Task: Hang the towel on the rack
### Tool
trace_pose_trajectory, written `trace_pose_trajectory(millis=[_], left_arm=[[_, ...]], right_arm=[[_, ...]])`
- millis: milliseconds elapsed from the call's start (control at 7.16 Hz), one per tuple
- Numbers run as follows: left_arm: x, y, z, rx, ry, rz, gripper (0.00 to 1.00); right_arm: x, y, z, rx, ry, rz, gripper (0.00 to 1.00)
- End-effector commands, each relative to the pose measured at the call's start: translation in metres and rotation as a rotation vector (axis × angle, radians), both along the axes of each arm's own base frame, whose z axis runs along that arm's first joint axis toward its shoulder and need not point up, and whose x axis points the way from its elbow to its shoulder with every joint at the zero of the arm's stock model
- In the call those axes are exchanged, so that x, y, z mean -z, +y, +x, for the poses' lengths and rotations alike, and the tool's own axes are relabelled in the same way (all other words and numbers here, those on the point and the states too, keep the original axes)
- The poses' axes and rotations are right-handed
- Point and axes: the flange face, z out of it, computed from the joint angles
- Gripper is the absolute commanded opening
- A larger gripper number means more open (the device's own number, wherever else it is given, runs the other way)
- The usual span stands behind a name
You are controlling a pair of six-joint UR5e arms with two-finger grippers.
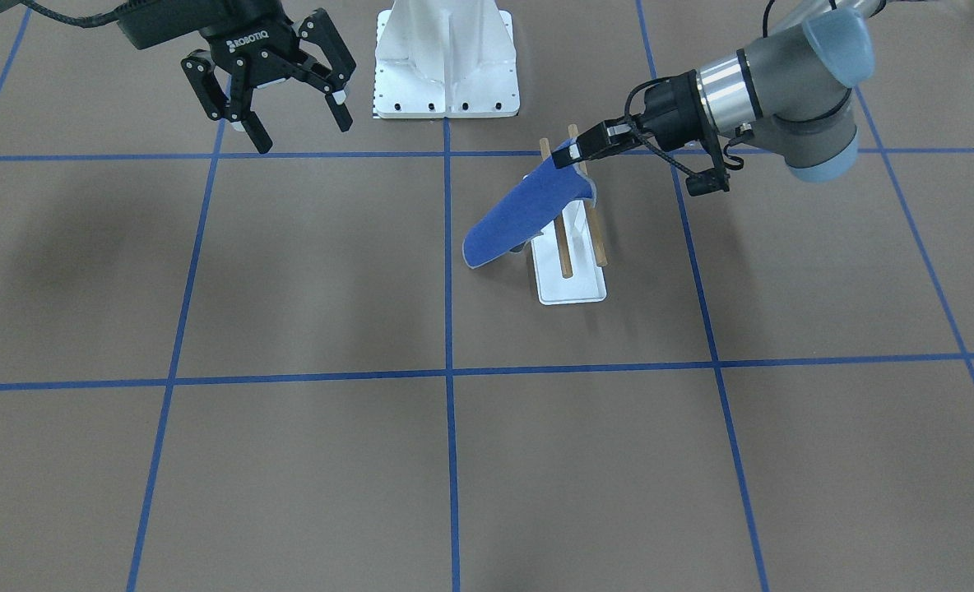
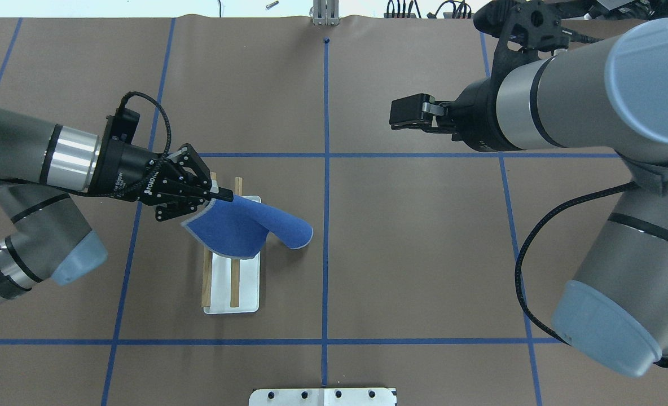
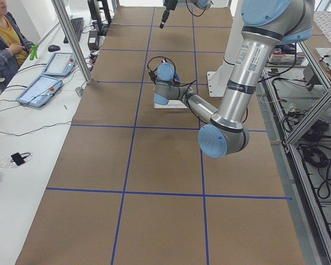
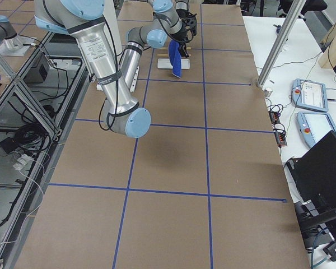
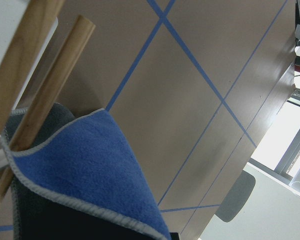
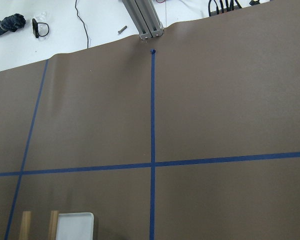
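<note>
Hanging from the left fingers (image 2: pixel 220 195) clamped on its end, the towel (image 2: pixel 238 225) slants across the rack (image 2: pixel 246 288); right fingers (image 1: pixel 340 108) apart.

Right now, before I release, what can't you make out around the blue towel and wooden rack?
Overhead: royal-blue cloth towel covers the middle of the wooden-railed white rack; contact with both rails hidden.
Left wrist: towel hides how the left gripper pinches it; the edge cuts off the rack.
Exterior left: left arm blocks towel and rails.
Right wrist: only the rack's end shows.
</note>
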Motion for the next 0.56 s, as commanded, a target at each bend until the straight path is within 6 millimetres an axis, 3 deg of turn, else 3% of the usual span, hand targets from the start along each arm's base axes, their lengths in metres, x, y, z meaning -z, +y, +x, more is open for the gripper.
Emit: trace_pose_trajectory(millis=[0, 419], left_arm=[[-0.021, -0.013, -0.032, 0.015, -0.027, -0.006, 0.00], [-0.047, -0.016, -0.050, 0.002, -0.044, -0.009, 0.00]], right_arm=[[-0.023, -0.009, 0.015, 0.001, 0.065, 0.038, 1.00], [-0.035, -0.016, 0.025, -0.013, 0.088, 0.029, 1.00]])
